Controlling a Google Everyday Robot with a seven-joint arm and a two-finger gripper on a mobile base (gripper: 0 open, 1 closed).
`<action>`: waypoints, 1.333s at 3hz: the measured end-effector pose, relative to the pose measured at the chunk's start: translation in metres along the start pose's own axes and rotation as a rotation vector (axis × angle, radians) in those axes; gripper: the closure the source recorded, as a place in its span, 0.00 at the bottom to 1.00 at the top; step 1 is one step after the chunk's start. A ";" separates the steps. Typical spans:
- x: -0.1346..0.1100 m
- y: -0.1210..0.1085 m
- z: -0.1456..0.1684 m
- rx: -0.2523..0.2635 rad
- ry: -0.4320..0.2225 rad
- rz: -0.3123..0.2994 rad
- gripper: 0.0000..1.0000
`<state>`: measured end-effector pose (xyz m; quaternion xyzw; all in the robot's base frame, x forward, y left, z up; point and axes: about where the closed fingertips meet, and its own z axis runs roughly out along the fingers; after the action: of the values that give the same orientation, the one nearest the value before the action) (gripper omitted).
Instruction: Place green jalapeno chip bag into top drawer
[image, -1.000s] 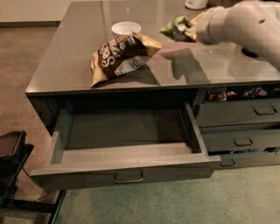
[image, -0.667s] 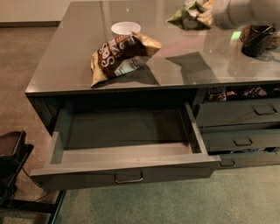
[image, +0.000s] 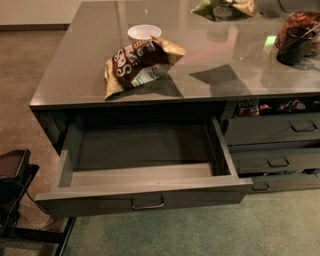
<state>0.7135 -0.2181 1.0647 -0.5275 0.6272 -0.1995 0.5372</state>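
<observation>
Raised to top edge, gripper (image: 243, 5) holds green jalapeno chip bag (image: 212, 9) crosswise.

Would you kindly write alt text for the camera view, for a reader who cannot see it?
The top drawer stands pulled open and empty below a grey table. The green bag is at the picture's top edge, by the gripper, which is mostly cut off there. A brown bag and white cup sit on the table.

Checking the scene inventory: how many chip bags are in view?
2. The brown-and-gold chip bag lies on the countertop; the green jalapeno chip bag is at the top edge, at the mostly cropped gripper. Packages above the right-hand drawers are unclear.
</observation>
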 end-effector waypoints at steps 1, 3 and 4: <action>-0.003 0.001 0.002 -0.007 -0.049 -0.018 1.00; -0.022 -0.004 -0.052 -0.078 -0.367 -0.061 1.00; -0.036 -0.015 -0.104 -0.110 -0.492 -0.112 1.00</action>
<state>0.6235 -0.2250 1.1288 -0.6225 0.4574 -0.0602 0.6322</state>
